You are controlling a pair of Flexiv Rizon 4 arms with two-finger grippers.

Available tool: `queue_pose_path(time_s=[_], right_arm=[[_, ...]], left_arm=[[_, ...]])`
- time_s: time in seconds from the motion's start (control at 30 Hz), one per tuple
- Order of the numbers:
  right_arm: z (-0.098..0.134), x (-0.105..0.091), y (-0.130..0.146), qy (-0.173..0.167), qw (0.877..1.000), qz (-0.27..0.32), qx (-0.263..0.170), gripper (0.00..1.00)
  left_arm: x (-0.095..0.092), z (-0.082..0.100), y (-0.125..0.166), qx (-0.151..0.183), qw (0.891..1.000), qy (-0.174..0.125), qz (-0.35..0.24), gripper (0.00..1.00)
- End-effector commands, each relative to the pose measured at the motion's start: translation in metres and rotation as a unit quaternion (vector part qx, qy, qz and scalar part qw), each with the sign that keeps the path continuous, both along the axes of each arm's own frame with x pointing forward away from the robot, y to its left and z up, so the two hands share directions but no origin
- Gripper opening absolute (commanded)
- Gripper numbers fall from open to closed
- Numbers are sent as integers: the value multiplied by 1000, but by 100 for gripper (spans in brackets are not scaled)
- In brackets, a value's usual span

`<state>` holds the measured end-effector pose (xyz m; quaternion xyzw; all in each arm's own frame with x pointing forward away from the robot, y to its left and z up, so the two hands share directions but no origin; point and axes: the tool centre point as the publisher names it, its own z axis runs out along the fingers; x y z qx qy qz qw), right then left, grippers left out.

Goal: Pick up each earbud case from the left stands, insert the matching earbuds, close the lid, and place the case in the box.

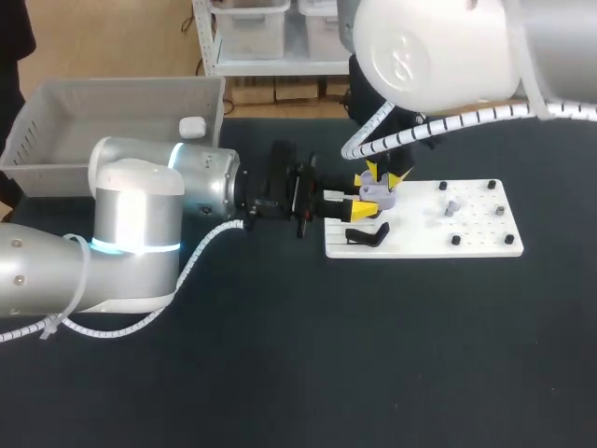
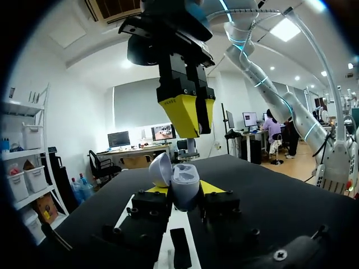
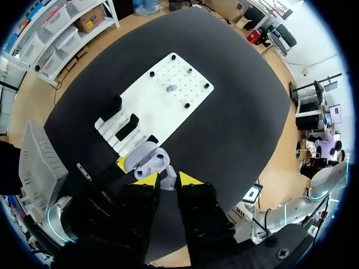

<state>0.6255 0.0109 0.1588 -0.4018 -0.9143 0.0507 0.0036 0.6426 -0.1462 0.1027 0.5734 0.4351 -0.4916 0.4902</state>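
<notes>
Left pincer (image 2: 184, 189): black blocks with yellow tips, pinching the case from both sides.
Case (image 2: 185, 184): smooth, rounded lavender-grey plastic, lid hinged open, held upright over the board's left end.
Right pincer (image 3: 167, 182): directly above the case, wedge-shaped yellow tips nearly together on a small pale earbud (image 3: 167, 176).
Board (image 1: 476, 233): flat white plate with holes and black pegs, lying on the black bench (image 1: 373, 355).
Box (image 1: 121, 101): grey plastic with sloped walls, one white case (image 1: 192, 127) inside.
</notes>
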Motion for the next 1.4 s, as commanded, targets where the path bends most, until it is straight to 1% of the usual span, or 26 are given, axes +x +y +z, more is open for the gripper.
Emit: queue_pose_path(time_s=[0.03, 0.4, 0.8, 1.4], right_arm=[[-2, 4, 0, 8, 1000, -4, -2, 0], [-7, 11, -3, 7, 1000, -20, -2, 0], [-9, 12, -1, 9, 1000, -30, 1, 0], [-15, 12, 1, 13, 999, -29, 5, 0]], left_arm=[[-2, 1, -3, 3, 1000, -2, 4, 0], [-2, 0, -4, 4, 1000, -3, 5, 0], [-2, 0, -4, 4, 1000, -3, 5, 0], [-2, 0, -4, 4, 1000, -3, 5, 0]])
